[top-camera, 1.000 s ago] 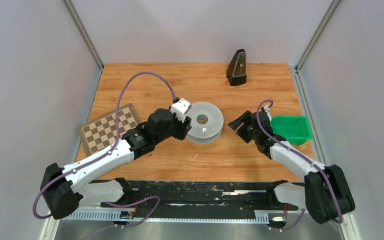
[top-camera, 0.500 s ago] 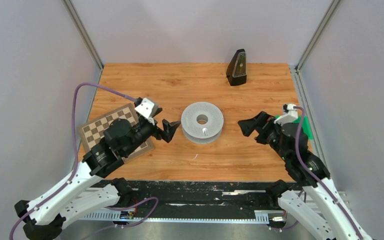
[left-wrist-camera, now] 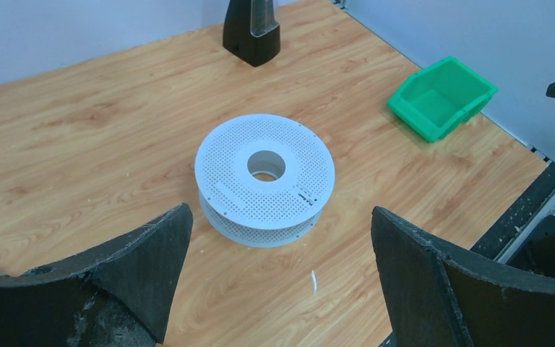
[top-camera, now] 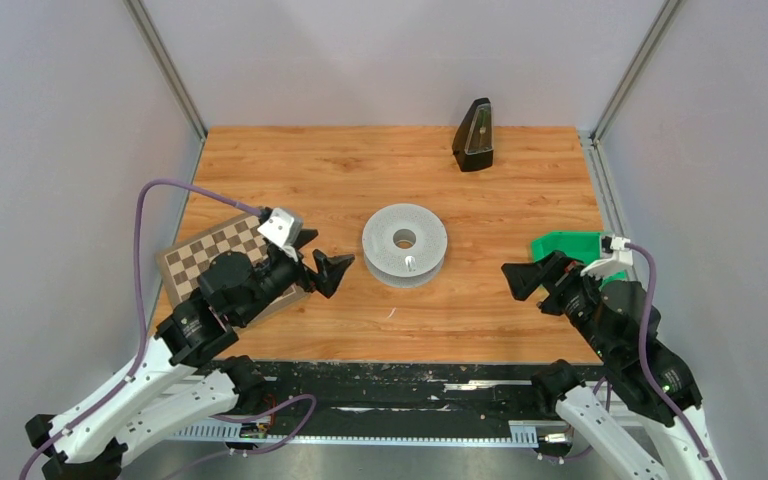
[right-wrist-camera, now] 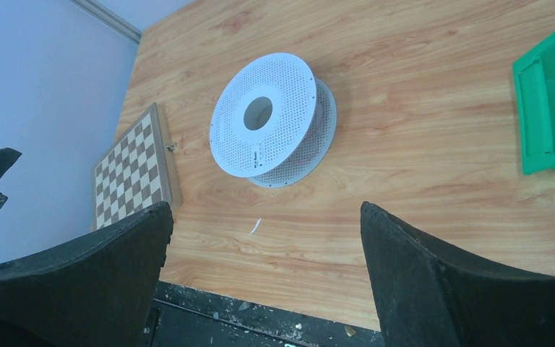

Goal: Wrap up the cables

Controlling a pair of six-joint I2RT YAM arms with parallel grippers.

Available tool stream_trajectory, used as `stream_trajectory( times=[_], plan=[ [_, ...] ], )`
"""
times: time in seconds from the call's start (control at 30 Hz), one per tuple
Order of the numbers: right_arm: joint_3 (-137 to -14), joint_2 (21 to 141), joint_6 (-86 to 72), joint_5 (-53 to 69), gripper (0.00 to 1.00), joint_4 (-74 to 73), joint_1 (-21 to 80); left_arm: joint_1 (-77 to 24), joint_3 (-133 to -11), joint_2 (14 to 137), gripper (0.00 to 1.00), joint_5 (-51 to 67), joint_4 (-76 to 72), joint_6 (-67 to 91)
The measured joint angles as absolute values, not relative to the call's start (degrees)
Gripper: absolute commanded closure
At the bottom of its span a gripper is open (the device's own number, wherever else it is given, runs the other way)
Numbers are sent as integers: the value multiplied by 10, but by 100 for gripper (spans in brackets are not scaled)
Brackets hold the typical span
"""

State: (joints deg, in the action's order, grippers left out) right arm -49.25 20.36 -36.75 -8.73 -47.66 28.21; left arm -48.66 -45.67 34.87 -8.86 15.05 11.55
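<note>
A white perforated spool [top-camera: 405, 243] lies flat in the middle of the wooden table. No cable is wound on it, and I see no loose cable on the table. My left gripper [top-camera: 322, 258] is open and empty, raised to the spool's left. My right gripper [top-camera: 522, 277] is open and empty, raised to the spool's right. The left wrist view shows the spool [left-wrist-camera: 264, 177] beyond the wide-open gripper [left-wrist-camera: 282, 275]. The right wrist view shows the spool [right-wrist-camera: 271, 123] beyond the wide-open gripper [right-wrist-camera: 264, 275].
A chessboard [top-camera: 215, 250] lies at the left, partly under the left arm. A green bin [top-camera: 570, 245] sits at the right. A black wedge-shaped object [top-camera: 474, 135] stands at the back. A small white scrap [top-camera: 392, 313] lies in front of the spool.
Both arms have moved up and away from the spool. The left gripper went left, off the spool's side. The right gripper went right and nearer. The spool has not moved.
</note>
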Motion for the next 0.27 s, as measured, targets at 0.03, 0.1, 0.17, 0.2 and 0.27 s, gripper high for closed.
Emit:
stream_trajectory(
  times=[0.03,0.1,0.17,0.2,0.27],
  plan=[
    [-493,204,-366,-86,0,-478,282,-487,-456,348,0,-89,154,118],
    [-496,209,-364,-84,0,-483,282,-487,-455,347,0,-88,155,122],
    [-502,214,-363,-82,0,-486,282,-487,-454,345,0,-88,155,126],
    [-504,216,-362,-80,0,-486,282,-487,-454,345,0,-88,155,127],
    [-506,218,-361,-78,0,-486,282,-487,-454,342,0,-88,155,129]
  ],
)
